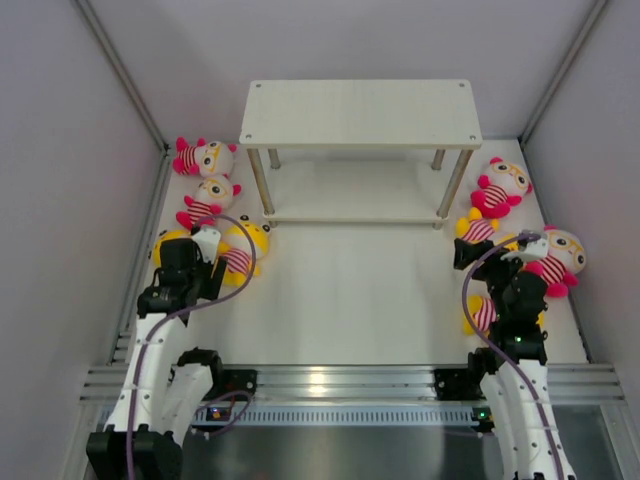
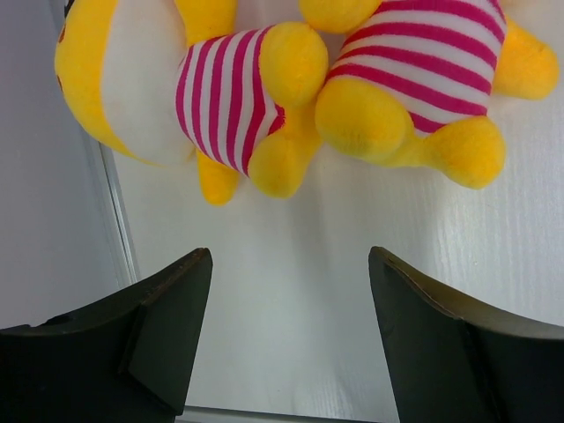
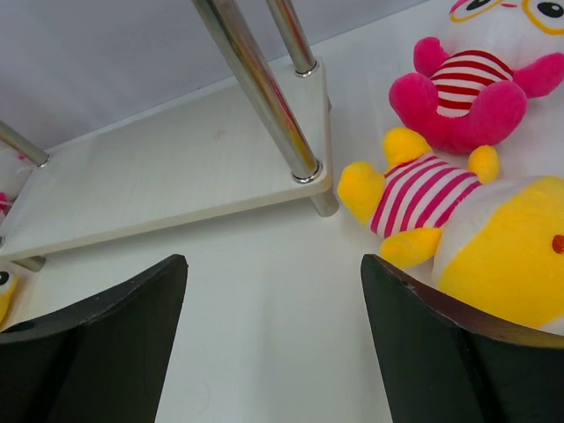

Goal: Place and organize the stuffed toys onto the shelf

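Shelf [image 1: 360, 112] stands at the far middle of the desk [image 1: 350, 300]. All eight stuffed toys lie on the desk, four on each side of the shelf.

Left side: two pink toys by the shelf's left legs, one farther back [image 1: 205, 157] and one nearer [image 1: 208, 200]. Two yellow toys lie just nearer again; one [image 1: 247, 243] is clear of the arm, the other [image 1: 170, 245] is partly hidden by it. In the left wrist view this yellow pair [image 2: 220, 97] lies touching, limbs against limbs.

Left gripper [image 2: 289, 264]: open, nothing between the fingers, well above the desk and just short of the yellow pair, not touching them.

Right side: a pink toy [image 1: 500, 187] lies beside the shelf's right front leg [image 3: 264, 97], with a small yellow toy [image 1: 475, 228] just in front of it. Another pink toy [image 1: 555, 255] lies toward the right wall. A fourth, yellow toy [image 1: 480, 312] is partly hidden by the right arm.

Right gripper [image 3: 275, 264]: open, holding nothing, facing the shelf's lower board [image 3: 176, 176]. The small yellow toy lies to the right of its right finger; I cannot tell whether they touch.
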`<state>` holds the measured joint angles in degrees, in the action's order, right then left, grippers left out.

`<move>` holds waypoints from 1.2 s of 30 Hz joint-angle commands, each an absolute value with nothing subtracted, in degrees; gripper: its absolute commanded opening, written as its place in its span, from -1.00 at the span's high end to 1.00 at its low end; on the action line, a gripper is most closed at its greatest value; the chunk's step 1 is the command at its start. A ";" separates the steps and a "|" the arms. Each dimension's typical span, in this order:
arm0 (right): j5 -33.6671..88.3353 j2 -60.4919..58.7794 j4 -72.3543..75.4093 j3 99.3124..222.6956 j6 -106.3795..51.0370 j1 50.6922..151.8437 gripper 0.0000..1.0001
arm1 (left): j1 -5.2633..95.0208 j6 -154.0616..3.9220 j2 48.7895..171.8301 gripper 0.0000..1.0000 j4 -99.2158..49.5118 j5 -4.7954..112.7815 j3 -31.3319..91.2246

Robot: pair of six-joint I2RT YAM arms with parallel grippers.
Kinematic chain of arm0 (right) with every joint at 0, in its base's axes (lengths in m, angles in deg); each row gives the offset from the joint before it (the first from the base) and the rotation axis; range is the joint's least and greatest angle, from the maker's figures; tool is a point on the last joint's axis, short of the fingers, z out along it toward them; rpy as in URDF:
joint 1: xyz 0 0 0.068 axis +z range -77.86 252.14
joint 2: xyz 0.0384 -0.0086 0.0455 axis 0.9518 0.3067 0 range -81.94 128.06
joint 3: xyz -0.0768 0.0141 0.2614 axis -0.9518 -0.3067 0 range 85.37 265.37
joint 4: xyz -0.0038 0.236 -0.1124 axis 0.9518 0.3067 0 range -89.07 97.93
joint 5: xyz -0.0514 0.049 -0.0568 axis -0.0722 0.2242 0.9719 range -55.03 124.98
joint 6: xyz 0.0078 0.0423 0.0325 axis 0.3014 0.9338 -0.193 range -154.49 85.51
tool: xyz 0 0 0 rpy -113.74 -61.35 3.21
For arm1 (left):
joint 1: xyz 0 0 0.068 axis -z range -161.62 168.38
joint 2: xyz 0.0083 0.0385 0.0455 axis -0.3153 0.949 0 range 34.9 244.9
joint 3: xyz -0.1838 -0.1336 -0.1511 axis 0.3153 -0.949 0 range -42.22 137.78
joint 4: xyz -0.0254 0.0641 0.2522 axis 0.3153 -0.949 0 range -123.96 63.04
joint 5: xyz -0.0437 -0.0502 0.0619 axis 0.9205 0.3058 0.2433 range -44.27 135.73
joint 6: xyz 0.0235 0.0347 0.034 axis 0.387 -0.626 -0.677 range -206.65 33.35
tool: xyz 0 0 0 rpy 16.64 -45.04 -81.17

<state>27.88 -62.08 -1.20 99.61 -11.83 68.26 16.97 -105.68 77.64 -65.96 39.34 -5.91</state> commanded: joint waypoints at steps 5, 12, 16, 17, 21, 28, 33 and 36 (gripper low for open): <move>29.17 -60.93 -2.23 103.21 -12.51 68.89 -0.62 | 16.71 -107.83 83.93 -0.61 -66.14 42.48 1.80; 29.70 -59.53 -0.30 106.54 -12.69 68.89 -0.62 | 16.71 -109.50 99.12 -0.67 -68.70 42.30 15.50; 29.44 -58.30 0.76 108.57 -13.04 68.89 -0.61 | 16.71 -110.47 106.16 -0.66 -68.70 50.89 19.55; 29.53 -57.86 0.76 109.27 -12.95 68.89 -0.61 | 16.80 -110.64 107.57 -0.66 -68.70 52.14 20.09; 28.83 -56.89 3.04 111.03 -13.04 68.89 -0.62 | 17.76 -111.69 114.34 -0.65 -68.62 57.85 20.01; 22.94 -53.91 2.61 113.23 -13.04 69.59 -0.58 | 20.58 -111.79 123.66 -0.32 -66.07 58.92 18.51; 19.33 -50.57 1.46 115.07 -16.28 75.20 -0.54 | 20.75 -111.87 125.52 0.51 -66.15 58.65 17.99; 21.17 -47.06 -1.52 116.22 -19.80 82.84 -0.54 | 20.84 -112.31 124.21 1.00 -66.24 59.79 17.28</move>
<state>22.22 -49.29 3.24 112.44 -15.31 77.70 20.64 -111.47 125.27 -67.01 57.41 18.83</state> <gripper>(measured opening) 0.770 0.087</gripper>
